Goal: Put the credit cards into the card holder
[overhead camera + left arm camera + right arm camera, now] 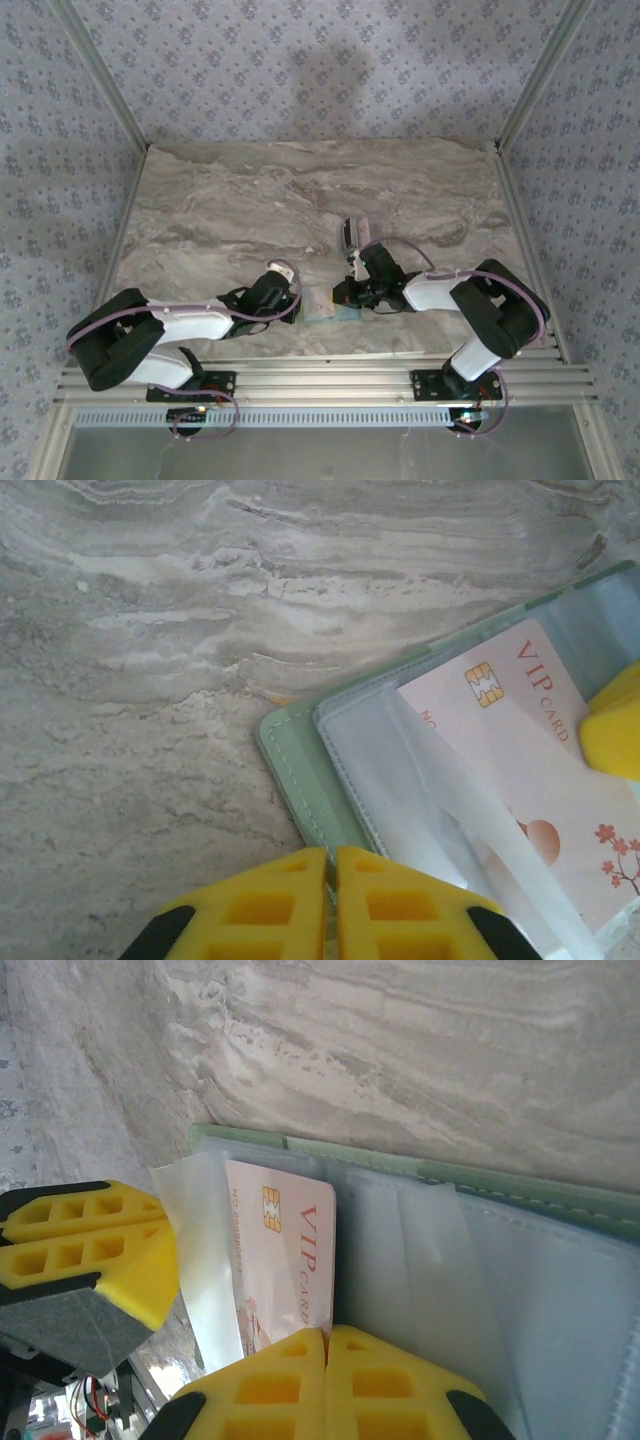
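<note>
Top: left claw [290, 297] and right claw [345, 292] meet nose to nose at the near edge of the counter [250, 200]. The card holder [322, 305] lies flat between them. Grey cards [352, 235] sit farther back, just beyond the right wrist. Claw state is too small to read here.

Left wrist: left claw is closed, yellow tips together right at the holder's green edge. Can't tell if anything is pinched. The holder is open, with its clear sleeve [400, 780] up. A pale card [530, 770] lies part way in the sleeve and reads "VIP CARD", with a gold chip [483, 684], pink blossoms and a partial "NO". A right claw finger [612, 735] rests on the card's far edge.

Right wrist: right claw is closed, tips together and touching the card's near corner. Can't tell if it pinches the card. "VIP CARD" and "NO." plus unreadable digits are visible. Left claw is just beside the clear flap.
</note>
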Robot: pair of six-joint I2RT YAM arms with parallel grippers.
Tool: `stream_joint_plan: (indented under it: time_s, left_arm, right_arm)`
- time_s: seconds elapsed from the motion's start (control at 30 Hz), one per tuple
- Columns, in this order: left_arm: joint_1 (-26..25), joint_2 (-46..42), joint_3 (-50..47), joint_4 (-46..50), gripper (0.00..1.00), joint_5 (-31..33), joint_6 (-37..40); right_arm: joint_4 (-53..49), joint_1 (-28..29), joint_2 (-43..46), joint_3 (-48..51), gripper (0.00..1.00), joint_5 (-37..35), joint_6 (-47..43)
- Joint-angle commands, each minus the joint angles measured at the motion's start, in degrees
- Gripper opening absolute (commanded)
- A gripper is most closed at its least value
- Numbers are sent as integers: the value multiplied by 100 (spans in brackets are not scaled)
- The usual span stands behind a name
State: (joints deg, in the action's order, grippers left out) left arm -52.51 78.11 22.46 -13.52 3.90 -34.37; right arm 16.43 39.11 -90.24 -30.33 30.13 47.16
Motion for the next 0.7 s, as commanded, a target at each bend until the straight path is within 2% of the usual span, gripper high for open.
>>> stream_joint_plan:
  time_s: [0.0,0.43,0.67]
  left_arm:
    - [-31,60,144,34,7,-83,9]
    - [-118,892,400,-387,2,-281,-32]
    - [-145,900,369,-398,2,-232,-59]
  right_arm:
    - [-532,-28,127,-47,0,72,40]
    - [-619,-26,-184,-311,0,236,-63]
    - [-688,-58,-229,-375,0,257,-107]
